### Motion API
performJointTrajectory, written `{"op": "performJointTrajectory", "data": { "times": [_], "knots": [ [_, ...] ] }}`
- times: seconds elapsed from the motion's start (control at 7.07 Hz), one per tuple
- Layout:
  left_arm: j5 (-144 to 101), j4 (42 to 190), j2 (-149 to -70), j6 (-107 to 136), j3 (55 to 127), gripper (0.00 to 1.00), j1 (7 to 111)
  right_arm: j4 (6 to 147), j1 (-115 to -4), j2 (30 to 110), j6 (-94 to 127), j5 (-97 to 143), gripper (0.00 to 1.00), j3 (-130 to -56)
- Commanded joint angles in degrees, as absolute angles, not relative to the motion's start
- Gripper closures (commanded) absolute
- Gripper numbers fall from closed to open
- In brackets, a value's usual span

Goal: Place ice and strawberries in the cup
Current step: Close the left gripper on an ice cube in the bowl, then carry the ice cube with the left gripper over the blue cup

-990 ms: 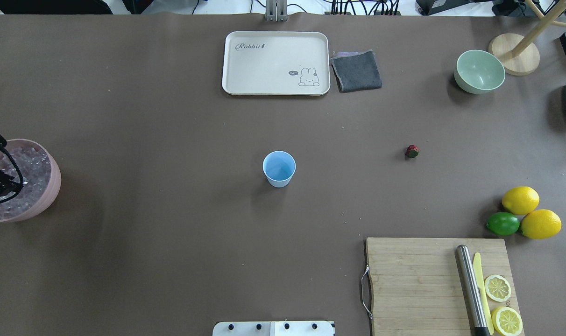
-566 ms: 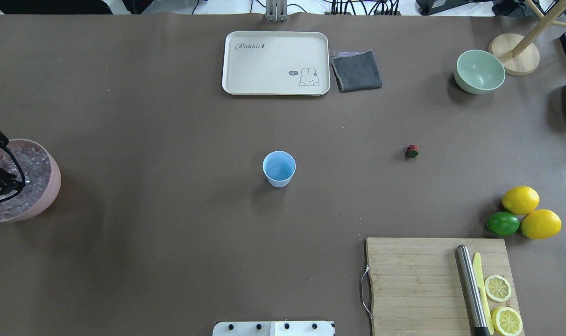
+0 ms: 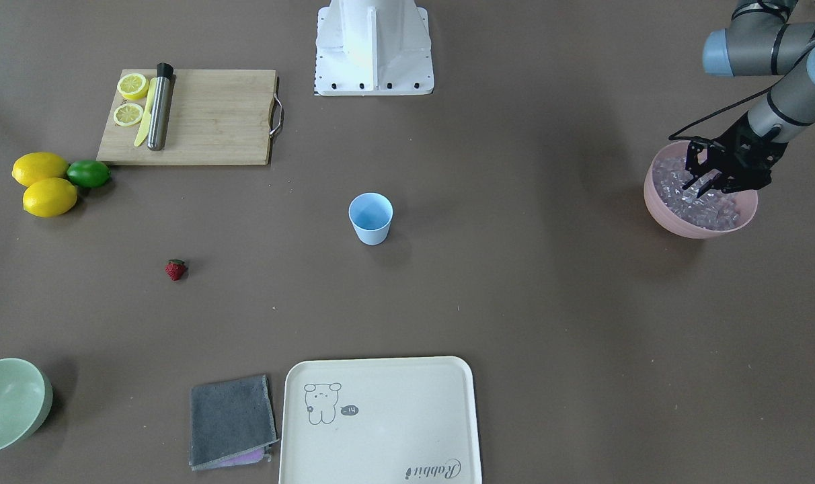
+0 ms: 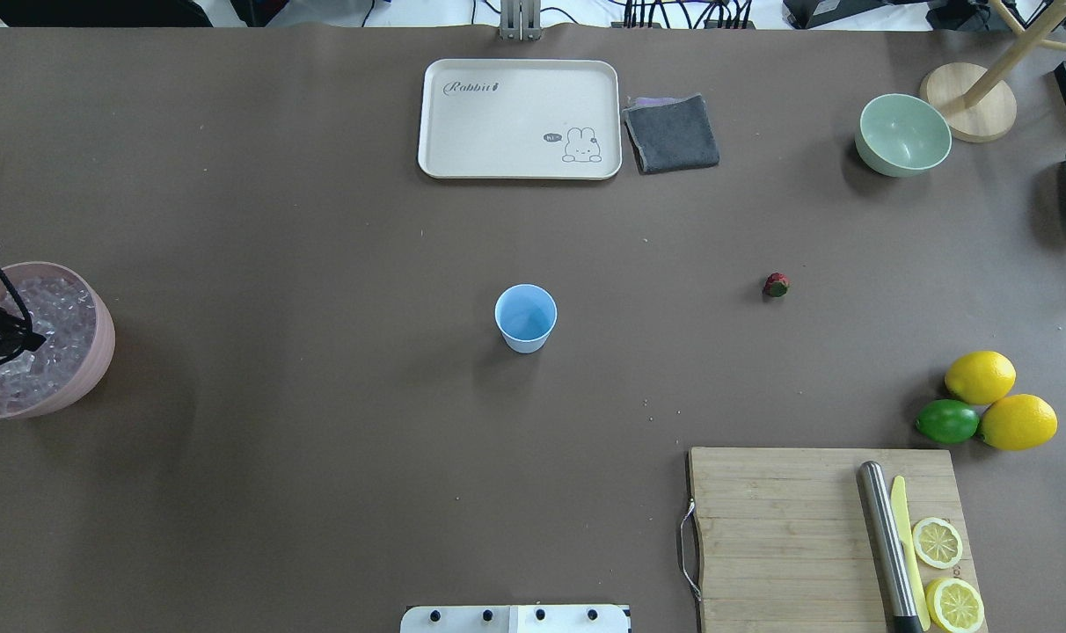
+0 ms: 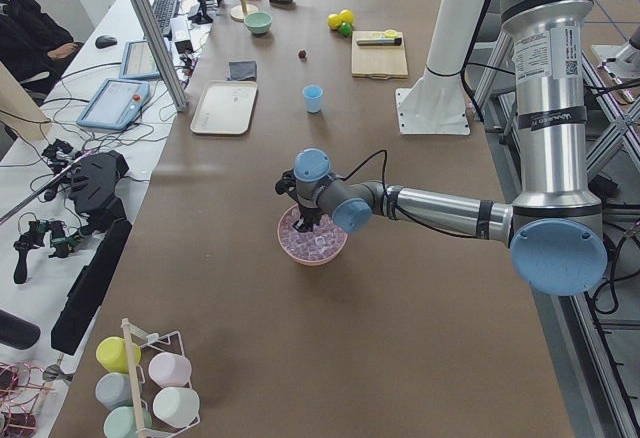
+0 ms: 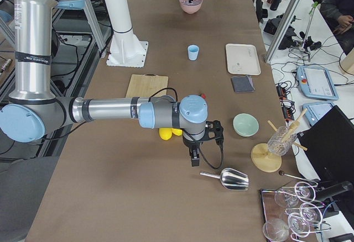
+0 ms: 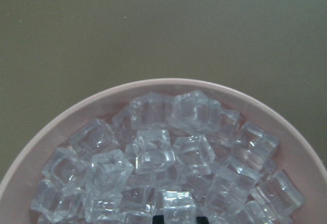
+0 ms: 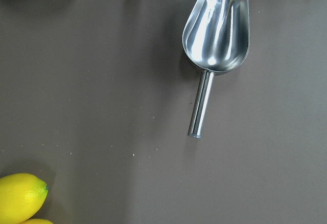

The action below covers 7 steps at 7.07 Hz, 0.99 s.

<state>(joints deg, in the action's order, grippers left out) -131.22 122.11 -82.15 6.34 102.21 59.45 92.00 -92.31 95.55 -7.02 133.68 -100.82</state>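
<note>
The pale blue cup (image 4: 525, 316) stands upright in the middle of the table and looks empty. The ice (image 3: 715, 212) is a heap of clear cubes in the pink bowl (image 4: 96, 352) at the table's left end. My left gripper (image 3: 705, 184) hangs over that bowl, shut on an ice cube just above the heap. That cube sits at the bottom edge of the left wrist view (image 7: 179, 207). The strawberry (image 4: 776, 284) lies alone on the table right of the cup. My right gripper (image 6: 194, 156) hovers near the metal scoop (image 8: 217, 29). I cannot tell whether it is open or shut.
A cutting board (image 4: 788, 527) with a muddler, yellow knife and lemon slices is front right. Two lemons (image 4: 980, 376) and a lime (image 4: 946, 421) lie beside it. A cream tray (image 4: 463, 123), grey cloth (image 4: 672, 134) and green bowl (image 4: 902, 134) line the far side.
My left gripper has risen a little over the pink bowl. Nothing else has moved.
</note>
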Motion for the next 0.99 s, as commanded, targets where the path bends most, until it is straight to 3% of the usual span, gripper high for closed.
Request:
{"op": "performJointTrajectory", "data": {
  "times": [0.0,0.14,0.42,0.85],
  "knots": [
    [-132.27,114.67,-83.05,6.24,108.50,1.00,62.04,92.02,-92.29,95.45,-6.94,133.68,0.00,-100.81],
    [-132.80,105.91,-87.23,6.24,112.46,1.00,63.44,92.02,-92.29,95.36,-6.94,133.59,0.00,-100.81],
    [-133.77,92.35,-103.10,10.86,112.85,1.00,63.99,92.02,-92.29,95.71,-6.86,133.68,0.00,-100.81],
    [-131.07,92.71,-119.14,40.78,112.33,1.00,48.05,91.93,-92.29,95.63,-6.42,134.38,0.00,-100.99]
  ]
}}
